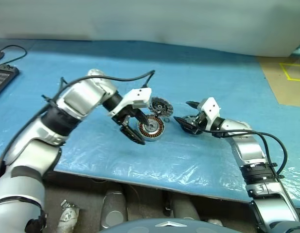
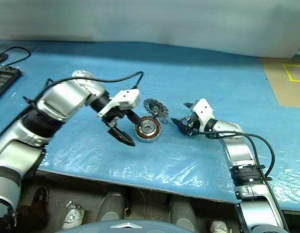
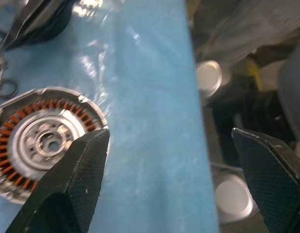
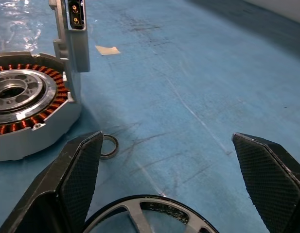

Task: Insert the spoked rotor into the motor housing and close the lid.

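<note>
1. Motor housing [image 1: 150, 128], with copper-brown windings around a silver centre, is seen lying flat on the blue table cover [image 1: 198, 82].
2. A grey finned disc [image 1: 160, 105] is seen just behind it, and a small metal ring [image 4: 109, 146] beside it.
3. The spoked rotor [image 4: 149, 216] is seen on the cover between the right gripper's [image 1: 185, 117] widely parted fingers.
4. The left gripper [image 1: 134, 125] is held just beside the housing, fingers spread apart, nothing clamped.
</note>
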